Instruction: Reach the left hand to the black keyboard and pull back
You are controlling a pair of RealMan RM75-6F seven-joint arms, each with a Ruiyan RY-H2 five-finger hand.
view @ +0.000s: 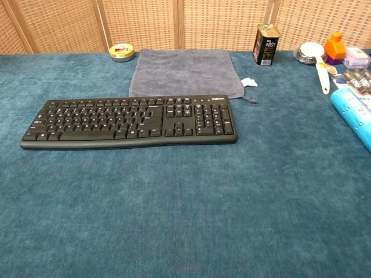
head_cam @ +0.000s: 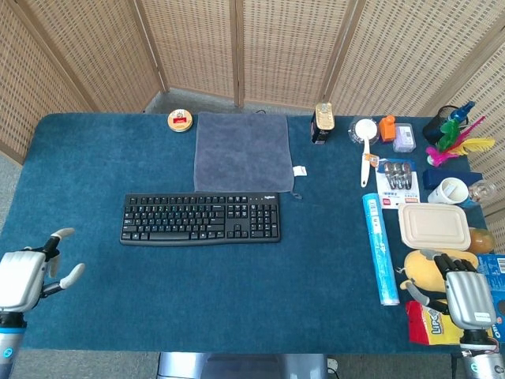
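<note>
Only the head view shows the two hands; the chest view holds none of either arm, though it gives a closer look at the things across the middle and far side of the tabletop.

At the near left corner of the tabletop (head_cam: 158, 300), the left hand (head_cam: 28, 272) sits over the blue cloth with its fingers (head_cam: 72, 275) spread apart and nothing between them. It touches nothing that can be seen and lies well apart from the keyboard. At the near right corner, the right hand (head_cam: 465, 292) rests among a crowd of goods, its dark fingers extended toward a yellow soft toy (head_cam: 422, 268) just beyond it; whether they touch the toy cannot be told, and nothing is seen held.

The black keyboard (head_cam: 201, 218) (view: 130, 120) lies flat near the middle of the tabletop, a little left of centre, its long side parallel to the near edge. Just behind it, a grey towel (head_cam: 242, 151) (view: 185, 70) is spread, its near edge touching or slightly under the keyboard's back edge in the chest view. Toward the far edge stand a round tin (head_cam: 180, 120) (view: 122, 51) left of the towel and a small can (head_cam: 322, 122) (view: 266, 44) right of it.
</note>
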